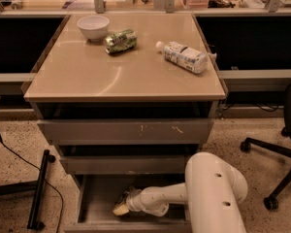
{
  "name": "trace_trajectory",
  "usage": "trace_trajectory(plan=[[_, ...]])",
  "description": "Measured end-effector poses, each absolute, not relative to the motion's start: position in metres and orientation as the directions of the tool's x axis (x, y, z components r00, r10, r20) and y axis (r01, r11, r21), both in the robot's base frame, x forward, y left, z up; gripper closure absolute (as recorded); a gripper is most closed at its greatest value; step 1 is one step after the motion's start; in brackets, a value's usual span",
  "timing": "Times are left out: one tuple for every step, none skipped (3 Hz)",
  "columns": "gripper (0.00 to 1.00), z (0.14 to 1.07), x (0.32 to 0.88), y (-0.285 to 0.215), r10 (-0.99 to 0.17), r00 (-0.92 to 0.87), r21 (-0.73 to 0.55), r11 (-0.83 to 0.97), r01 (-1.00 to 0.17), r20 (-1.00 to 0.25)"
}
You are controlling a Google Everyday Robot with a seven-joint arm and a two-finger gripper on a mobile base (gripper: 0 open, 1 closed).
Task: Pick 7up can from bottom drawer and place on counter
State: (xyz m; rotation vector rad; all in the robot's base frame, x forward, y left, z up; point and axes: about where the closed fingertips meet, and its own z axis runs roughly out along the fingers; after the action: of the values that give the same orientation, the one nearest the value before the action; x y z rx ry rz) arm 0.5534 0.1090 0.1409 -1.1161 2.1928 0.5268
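The bottom drawer [96, 198] stands pulled open under the two upper grey drawers. My white arm [214, 193] reaches into it from the right. My gripper [125, 203] is low over the drawer floor near its front. A small pale object, which looks like the 7up can [119, 210], lies at the gripper's tip and is partly hidden by it. I cannot tell whether the gripper touches it. The tan counter [87, 76] is the cabinet's top, above.
On the counter lie a white bowl [93, 26], a shiny green can [120, 41] on its side and a white-labelled plastic bottle [184, 56] on its side. An office chair base [276, 154] stands to the right. A black stand and cable [39, 193] are on the floor to the left.
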Motion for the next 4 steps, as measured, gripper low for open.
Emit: trace_trajectory(plan=[[1.0, 0.185, 0.55, 0.081, -0.523, -0.472, 0.108, 0.582, -0.806, -0.71], [1.0, 0.25, 0.547, 0.005, -0.467, -0.506, 0.083, 0.67, -0.738, -0.725], [1.0, 0.314, 0.542, -0.061, -0.43, -0.539, 0.004, 0.779, -0.627, -0.724], [1.0, 0.372, 0.518, -0.107, -0.422, -0.551, -0.089, 0.844, -0.53, -0.72]])
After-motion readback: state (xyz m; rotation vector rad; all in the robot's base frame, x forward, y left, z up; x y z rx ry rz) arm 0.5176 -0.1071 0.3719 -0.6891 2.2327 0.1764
